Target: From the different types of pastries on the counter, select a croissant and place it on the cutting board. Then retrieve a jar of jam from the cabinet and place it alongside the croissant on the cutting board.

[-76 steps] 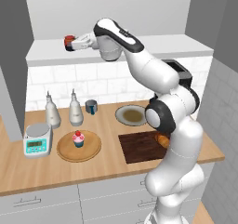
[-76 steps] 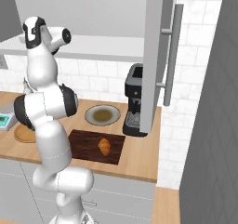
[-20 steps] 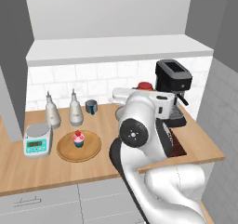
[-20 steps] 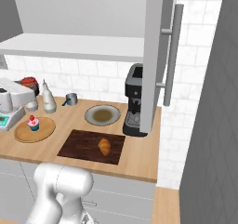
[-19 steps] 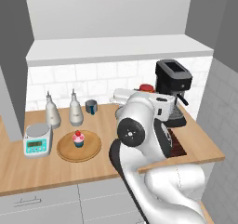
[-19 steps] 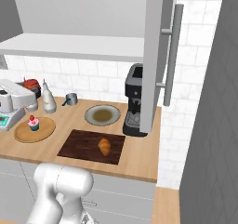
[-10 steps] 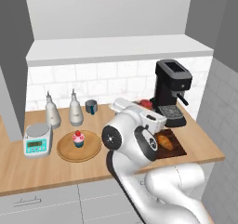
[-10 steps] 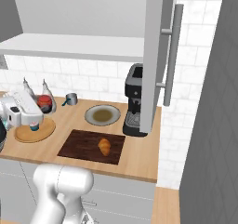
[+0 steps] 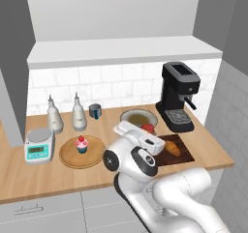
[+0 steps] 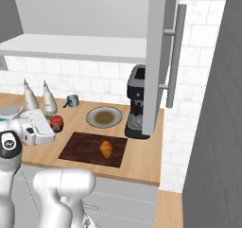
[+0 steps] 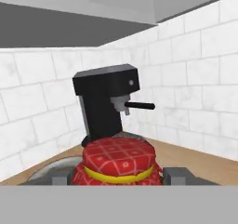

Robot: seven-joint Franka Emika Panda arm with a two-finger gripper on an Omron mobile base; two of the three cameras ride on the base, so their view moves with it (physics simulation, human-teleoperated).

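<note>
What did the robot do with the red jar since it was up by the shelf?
The gripper carried the jar of jam down from the cabinet shelf and now holds it low over the counter, just left of the cutting board. It is still shut on the jar and has not let go. The croissant stayed on the board, and the cupcake and coffee machine did not move.

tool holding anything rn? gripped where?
Yes, the jam jar. The tool is shut on its sides just below the red lid, one finger on each side.
</note>
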